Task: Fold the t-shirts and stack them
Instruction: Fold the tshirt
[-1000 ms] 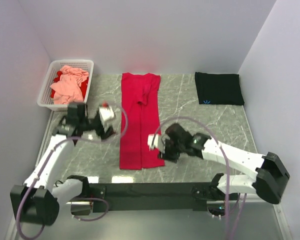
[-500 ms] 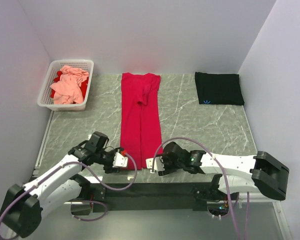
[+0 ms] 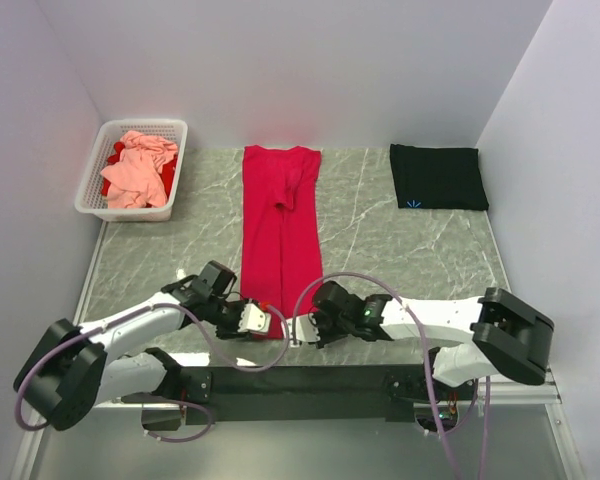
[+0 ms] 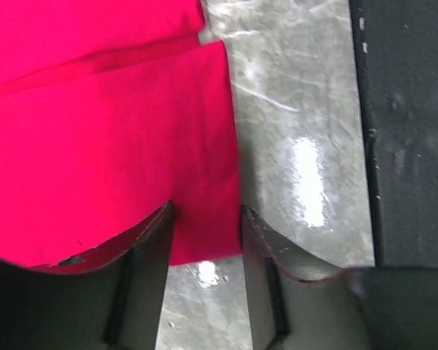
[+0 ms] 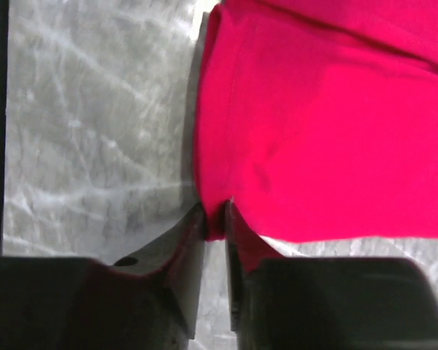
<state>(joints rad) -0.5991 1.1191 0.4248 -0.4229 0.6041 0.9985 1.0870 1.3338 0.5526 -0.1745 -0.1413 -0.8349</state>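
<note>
Grey stone table [image 3: 380, 240], pale walls [image 3: 280, 70]. One red shirt [image 3: 278, 240], one black shirt [image 3: 438, 177], one basket [image 3: 88, 200]. My left gripper [image 4: 206, 213] is spread at the red hem; my right gripper [image 5: 214, 211] pinches it.

no legible text; small blue mark [image 3: 412, 203] on black t-shirt [image 3: 438, 175]

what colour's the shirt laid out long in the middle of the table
Crimson red, plain; the shirt shows best in the top external view.
</note>
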